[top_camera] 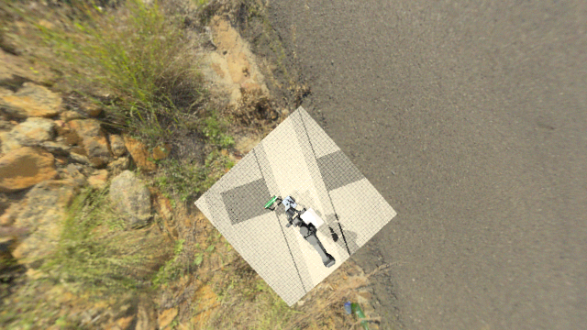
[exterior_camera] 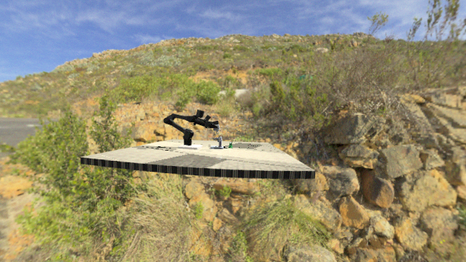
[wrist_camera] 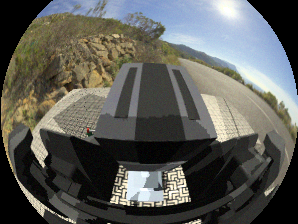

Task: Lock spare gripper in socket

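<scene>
Step in hand looks like docking: the end effector [top_camera: 288,203] [exterior_camera: 215,126] is up above the mount [exterior_camera: 220,142] [wrist_camera: 140,187], clamped on what I take to be the spare gripper [top_camera: 289,201] [exterior_camera: 218,129], the pale piece at its tips. A pale piece stands out from the dark parts in wrist view. In exterior view there's a gap between it and the mount, so not docked.

Pin: I read it as the red-ended bit [wrist_camera: 88,130] at the green holder [top_camera: 271,203] [exterior_camera: 231,145] [wrist_camera: 90,134], on the table [top_camera: 286,160] [exterior_camera: 255,160] [wrist_camera: 232,122] just right of the mount in exterior view. If so, it's out of the socket. Too small to see how it sits.

Next: square the spigot over the socket, cross-hole lined up with the pin path, then straight down, gently. Risk is a tilted entry jamming, or wrong rotation blocking the pin. Keep the grip until seated. Pin through, release and back off come after.

Count: one arm [top_camera: 315,240] [exterior_camera: 178,124] on one white base plate [top_camera: 313,218] [exterior_camera: 196,147], one mount, one green holder, one spare gripper by my read, one red-ended bit. No second pin seen.
</scene>
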Robot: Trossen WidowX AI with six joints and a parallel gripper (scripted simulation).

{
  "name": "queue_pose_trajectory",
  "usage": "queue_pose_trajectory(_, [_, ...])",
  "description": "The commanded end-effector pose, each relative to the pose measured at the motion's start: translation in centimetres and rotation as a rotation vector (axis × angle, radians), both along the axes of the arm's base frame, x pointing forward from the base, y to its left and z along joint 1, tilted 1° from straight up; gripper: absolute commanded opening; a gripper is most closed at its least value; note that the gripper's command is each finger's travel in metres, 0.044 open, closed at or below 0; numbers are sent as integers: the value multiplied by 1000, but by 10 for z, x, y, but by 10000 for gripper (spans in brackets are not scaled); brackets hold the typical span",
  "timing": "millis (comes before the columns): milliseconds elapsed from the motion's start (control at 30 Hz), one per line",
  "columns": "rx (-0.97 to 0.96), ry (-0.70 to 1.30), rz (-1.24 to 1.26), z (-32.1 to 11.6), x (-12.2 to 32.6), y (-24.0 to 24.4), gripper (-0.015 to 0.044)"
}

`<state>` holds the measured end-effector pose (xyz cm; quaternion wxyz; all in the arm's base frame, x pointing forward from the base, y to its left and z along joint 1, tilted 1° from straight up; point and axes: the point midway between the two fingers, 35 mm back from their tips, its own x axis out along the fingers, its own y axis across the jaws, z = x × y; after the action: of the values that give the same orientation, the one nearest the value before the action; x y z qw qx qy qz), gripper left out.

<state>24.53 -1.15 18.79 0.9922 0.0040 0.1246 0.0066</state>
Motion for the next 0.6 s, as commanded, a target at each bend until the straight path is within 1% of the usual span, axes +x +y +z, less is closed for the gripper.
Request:
queue_pose_trajectory(0, [7,-14,3,0,2,2,0])
queue_pose_trajectory(567, [14,-15,5,-25,10,2,0])
